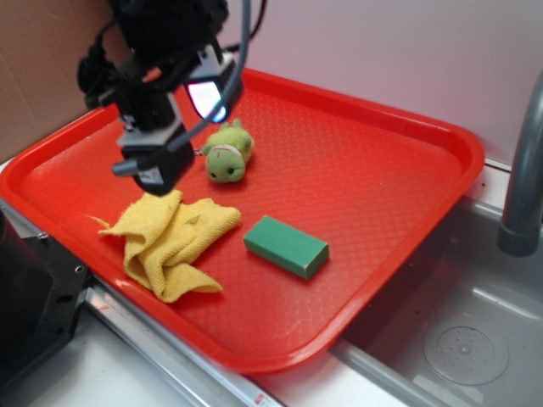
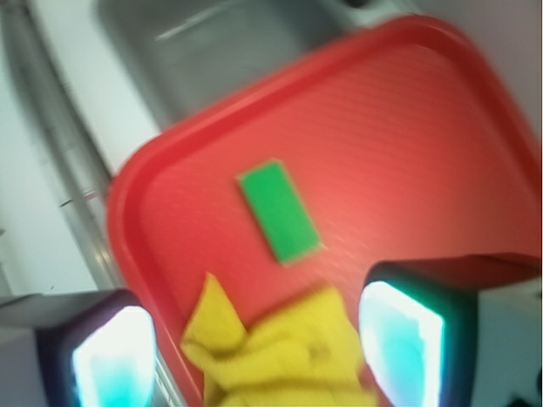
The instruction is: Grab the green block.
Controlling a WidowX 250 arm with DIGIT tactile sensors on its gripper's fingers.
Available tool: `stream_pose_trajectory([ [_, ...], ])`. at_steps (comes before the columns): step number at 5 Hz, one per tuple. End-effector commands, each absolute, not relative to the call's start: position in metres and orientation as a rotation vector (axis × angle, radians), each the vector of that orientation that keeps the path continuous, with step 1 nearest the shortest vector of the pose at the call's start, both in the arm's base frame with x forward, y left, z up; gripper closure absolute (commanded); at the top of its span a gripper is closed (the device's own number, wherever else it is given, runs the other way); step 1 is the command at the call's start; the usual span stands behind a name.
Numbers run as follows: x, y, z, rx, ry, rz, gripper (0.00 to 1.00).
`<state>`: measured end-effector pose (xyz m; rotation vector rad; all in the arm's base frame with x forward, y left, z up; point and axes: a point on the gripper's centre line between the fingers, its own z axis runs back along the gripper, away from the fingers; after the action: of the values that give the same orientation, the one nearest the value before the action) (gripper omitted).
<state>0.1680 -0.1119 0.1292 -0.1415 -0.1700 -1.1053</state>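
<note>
- The green block [image 1: 286,246] is seen lying flat on the red tray [image 1: 382,170], untouched.
- A crumpled yellow cloth [image 1: 170,242] is found just beside it.
- The gripper [image 2: 254,356] is held spread above the cloth, empty, apart from the block.

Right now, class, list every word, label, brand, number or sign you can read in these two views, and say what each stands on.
None can be read.
The green block, the yellow cloth, the plush toy and the red tray carry no print.
The gripper shows no legible label; the wrist view is blurred.
</note>
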Motion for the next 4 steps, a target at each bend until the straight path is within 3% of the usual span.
stream_pose_trajectory([
  [1,0.185,-0.118,0.089,-0.064,-0.162,-1.182,0.00],
  [4,0.192,-0.122,0.034,-0.064,-0.091,-1.303,0.00],
])
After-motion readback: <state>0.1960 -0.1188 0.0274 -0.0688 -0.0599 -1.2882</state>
